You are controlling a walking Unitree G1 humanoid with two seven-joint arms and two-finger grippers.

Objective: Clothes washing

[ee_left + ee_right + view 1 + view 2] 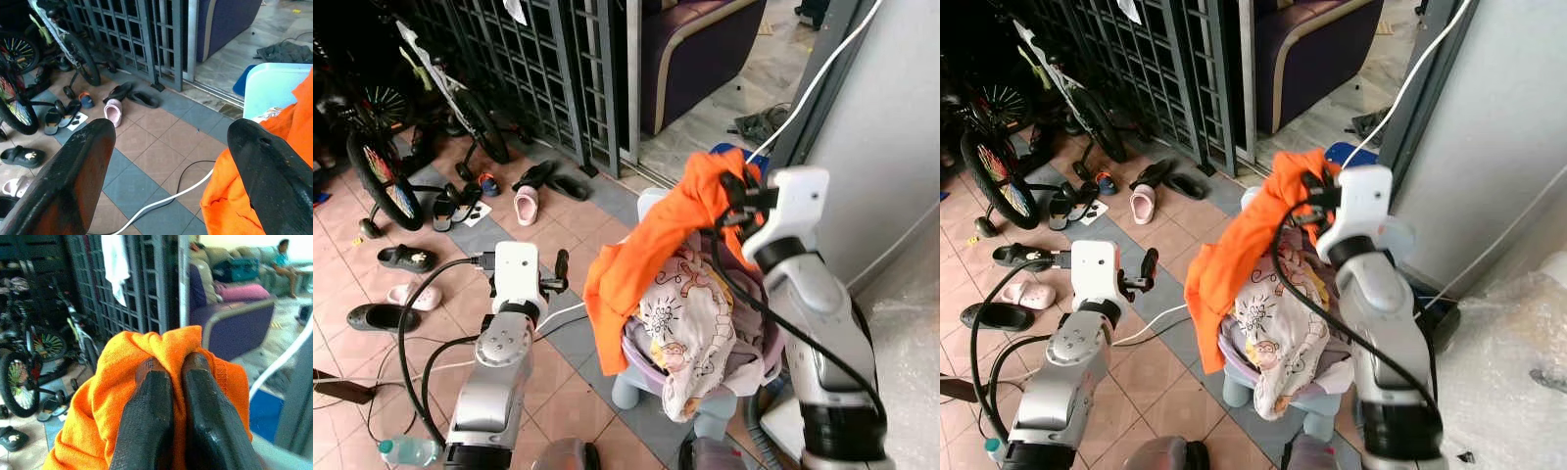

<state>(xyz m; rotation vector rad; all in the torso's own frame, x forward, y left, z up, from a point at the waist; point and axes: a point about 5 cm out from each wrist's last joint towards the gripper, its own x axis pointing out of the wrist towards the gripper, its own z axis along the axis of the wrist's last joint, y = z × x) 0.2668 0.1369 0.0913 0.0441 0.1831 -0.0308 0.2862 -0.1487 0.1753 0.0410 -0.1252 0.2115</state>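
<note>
Daylight, even and fairly bright. Brightest zone: pale floor beyond the metal gate (578, 69), washed toward white past the purple sofa (695, 49). Darkest zone: left of the gate, around the bicycle (382, 147), detail lost in shade. Shadows on the tiles soft, no hard edges. Head views sharp. Right wrist view hazy, room behind the gate overexposed; near black fingers (151, 421) soft-focused.

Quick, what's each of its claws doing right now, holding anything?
Left gripper: jaws open, holding nothing, beside the laundry basket.
Right gripper: jaws closed on the orange garment, lifted above the basket.
</note>
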